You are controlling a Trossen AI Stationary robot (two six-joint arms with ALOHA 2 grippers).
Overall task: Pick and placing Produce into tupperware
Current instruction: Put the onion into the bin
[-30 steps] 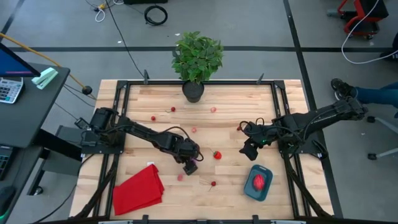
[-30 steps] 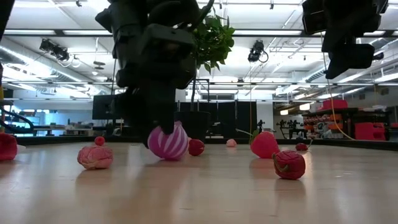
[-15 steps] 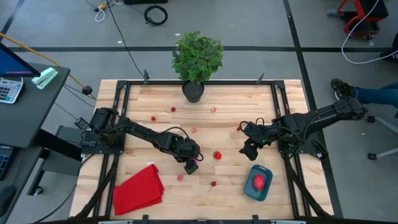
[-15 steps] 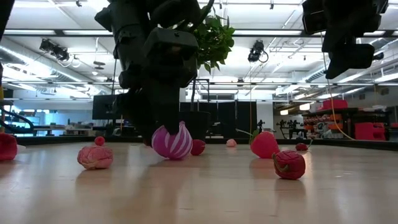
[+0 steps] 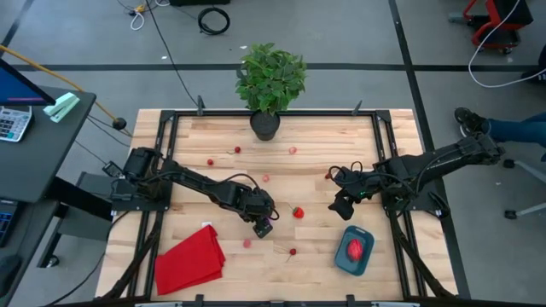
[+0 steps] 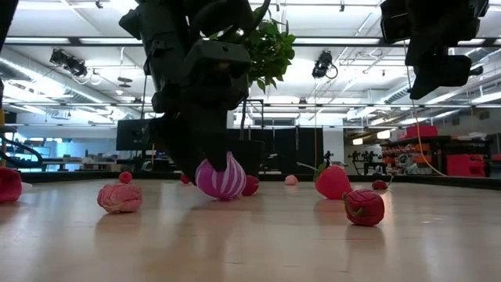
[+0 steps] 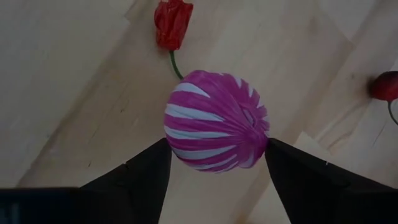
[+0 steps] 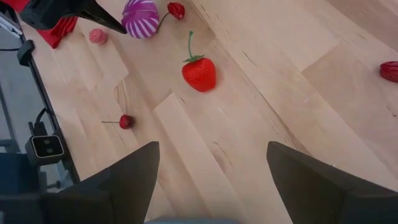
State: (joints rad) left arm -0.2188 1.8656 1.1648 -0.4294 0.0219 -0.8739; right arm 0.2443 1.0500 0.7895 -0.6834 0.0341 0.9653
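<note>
The purple-and-white striped round piece (image 7: 214,127) rests on the wooden table, left of its middle, between the fingers of my left gripper (image 5: 263,228), which points steeply down over it. My right gripper (image 5: 341,207) hangs open above the table's right half, holding nothing. The teal tupperware (image 5: 355,250) stands near the front right with one red piece inside. A strawberry (image 5: 298,212) lies between the two grippers. A pink piece (image 5: 247,242) and a cherry (image 5: 293,251) lie near the striped piece. My left gripper has the striped piece between its two fingers, one fingertip (image 7: 158,155) on each of two opposite sides (image 7: 171,140) at about its widest girth. The fingers come from above, slanting down. The piece's underside (image 6: 221,196) is on the table.
A red cloth (image 5: 189,260) lies at the front left. A black plant pot (image 5: 265,125) stands at the far edge. More small red and pink pieces (image 5: 265,178) are scattered over the far half. A black frame (image 5: 162,145) runs round the table.
The striped piece has slid a little toward the table's right edge under my left gripper, staying on the table. My left gripper has stayed above it.
</note>
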